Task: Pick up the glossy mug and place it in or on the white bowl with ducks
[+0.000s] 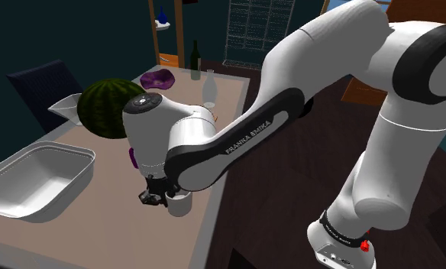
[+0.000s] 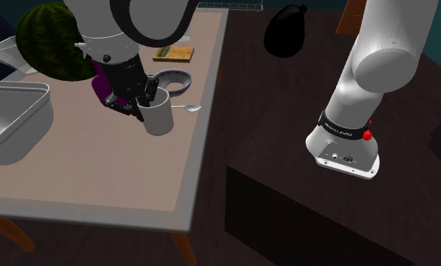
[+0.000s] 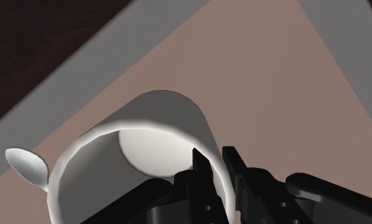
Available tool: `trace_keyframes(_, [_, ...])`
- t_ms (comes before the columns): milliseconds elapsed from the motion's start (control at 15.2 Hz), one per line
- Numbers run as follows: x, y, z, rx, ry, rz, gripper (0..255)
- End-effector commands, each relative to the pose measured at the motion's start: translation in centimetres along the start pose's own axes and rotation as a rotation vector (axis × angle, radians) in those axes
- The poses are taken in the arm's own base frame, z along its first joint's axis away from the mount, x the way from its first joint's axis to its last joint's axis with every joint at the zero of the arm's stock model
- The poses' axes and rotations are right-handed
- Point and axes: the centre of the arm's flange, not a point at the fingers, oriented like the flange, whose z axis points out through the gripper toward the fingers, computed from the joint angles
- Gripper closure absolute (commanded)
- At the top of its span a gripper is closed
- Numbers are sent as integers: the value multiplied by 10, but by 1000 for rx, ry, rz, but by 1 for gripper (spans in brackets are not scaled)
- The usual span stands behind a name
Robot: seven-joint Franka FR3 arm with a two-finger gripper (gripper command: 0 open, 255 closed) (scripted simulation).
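Note:
A white mug (image 2: pixel 160 115) stands near the table's edge on the second exterior view's right. My gripper (image 2: pixel 146 97) comes down over it and is shut on its rim. In the wrist view one black finger is inside the mug (image 3: pixel 146 143) and the other outside, so my gripper (image 3: pixel 218 167) clasps the wall. From the shoulder view the mug (image 1: pixel 180 204) shows under the gripper (image 1: pixel 159 195). Whether it rests on the table or hangs just above it I cannot tell. The pale bowl (image 2: pixel 174 80) sits just behind the mug, with a spoon (image 2: pixel 189 108) to the mug's right.
A watermelon (image 2: pixel 53 41) and a large white tub (image 2: pixel 11 121) lie on the second exterior view's left. A purple object (image 2: pixel 100 85) sits behind the gripper. Two bottles (image 1: pixel 196 61) and a purple dish (image 1: pixel 158 77) stand at the table's far end. The table edge (image 2: pixel 200 162) is close.

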Motion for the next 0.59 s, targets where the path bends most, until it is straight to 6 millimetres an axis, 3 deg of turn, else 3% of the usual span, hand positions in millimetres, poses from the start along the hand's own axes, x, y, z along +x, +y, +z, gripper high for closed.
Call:
trace_keyframes(0, [0, 1, -11, 0, 0, 0, 255])
trace_keyframes(198, [1, 1, -27, 0, 0, 0, 255])
trace_keyframes(528, [49, 47, -28, 0, 0, 0, 255])
